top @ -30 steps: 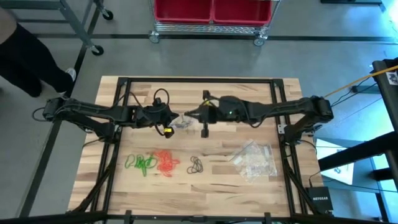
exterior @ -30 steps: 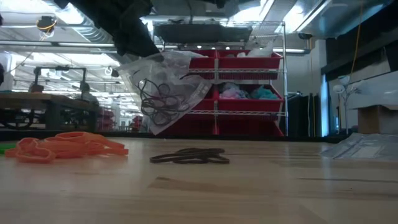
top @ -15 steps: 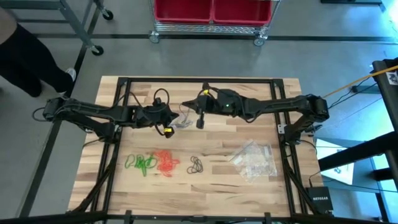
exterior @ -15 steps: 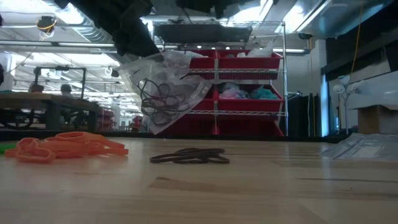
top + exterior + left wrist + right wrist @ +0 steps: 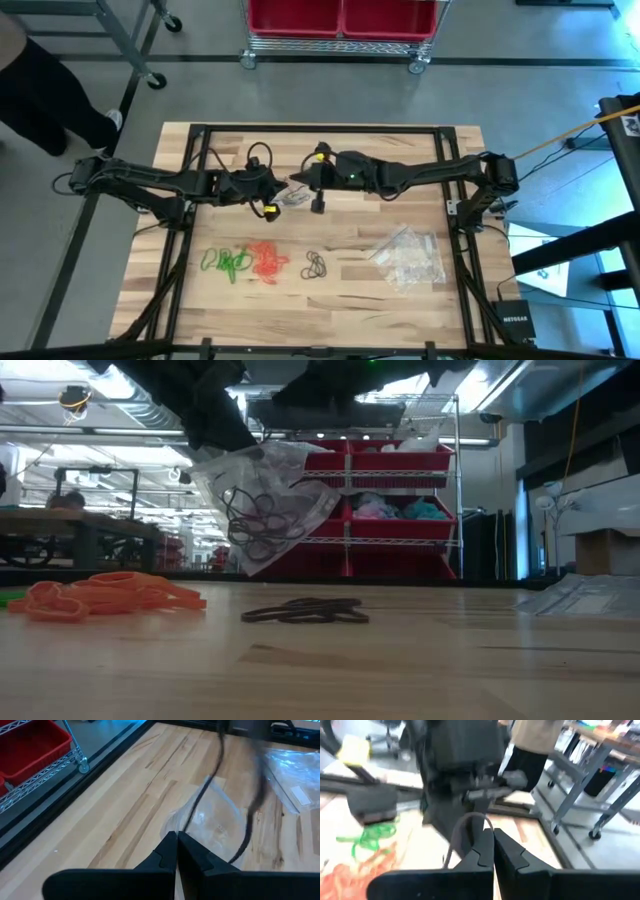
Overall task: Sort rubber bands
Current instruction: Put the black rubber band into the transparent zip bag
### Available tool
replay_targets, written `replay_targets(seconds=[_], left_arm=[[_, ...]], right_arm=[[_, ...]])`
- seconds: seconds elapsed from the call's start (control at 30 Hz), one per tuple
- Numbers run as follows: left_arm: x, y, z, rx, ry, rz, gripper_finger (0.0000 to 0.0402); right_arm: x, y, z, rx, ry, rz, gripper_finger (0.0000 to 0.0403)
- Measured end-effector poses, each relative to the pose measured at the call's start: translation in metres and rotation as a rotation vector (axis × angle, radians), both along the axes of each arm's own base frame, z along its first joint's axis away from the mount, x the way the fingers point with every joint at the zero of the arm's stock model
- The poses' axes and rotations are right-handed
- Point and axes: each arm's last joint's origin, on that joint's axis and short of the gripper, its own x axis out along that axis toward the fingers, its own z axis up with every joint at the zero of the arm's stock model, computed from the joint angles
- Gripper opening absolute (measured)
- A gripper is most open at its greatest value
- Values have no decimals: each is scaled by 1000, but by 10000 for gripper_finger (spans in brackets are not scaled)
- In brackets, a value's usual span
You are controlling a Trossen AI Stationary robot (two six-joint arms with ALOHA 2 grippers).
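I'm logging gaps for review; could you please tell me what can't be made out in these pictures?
- Left claw: in the low view, cut off by the top edge above the clear bag.
- Green rubber bands: cut by the low view's left edge.
- Right claw: blur hides what it faces.

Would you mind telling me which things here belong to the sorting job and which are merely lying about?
Job:
green rubber bands
orange rubber bands
black rubber bands
clear bag with black bands, held by left gripper

Lying about:
pile of clear bags
red bins

Green rubber bands (image 5: 8, 598) cut off at low view's edge, person (image 5: 35, 85) cropped, right wrist view blurred
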Motion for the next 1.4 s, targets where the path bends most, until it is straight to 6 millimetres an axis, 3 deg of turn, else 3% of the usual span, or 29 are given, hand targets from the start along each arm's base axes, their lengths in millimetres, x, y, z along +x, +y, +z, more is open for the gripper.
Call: replay_targets(seconds=[0.2, 0.43, 0.6, 0.73, 0.83, 1.13, 1.4], left_arm=[[0, 0, 0, 0, -2, 0, 0], [0, 0, 0, 0, -2, 0, 0], [0, 0, 0, 0, -2, 0, 0], [0, 0, 0, 0, -1, 0, 0], [0, 0, 0, 3, 1, -2, 0], [0, 0, 0, 3, 0, -2, 0], [0, 0, 0, -6, -3, 4, 0]], right_arm=[[2, 0, -7, 62, 23, -23, 16], [3, 0, -7, 97, 8, -34, 115], [-5, 1, 5, 98, -1, -24, 172], [-19, 6, 13, 148, 78, 89, 185], [-25, 16, 8, 202, 181, 185, 183], [-23, 59, -67, 135, 437, 414, 166], [-6, 71, -129, 172, 571, 409, 145]])
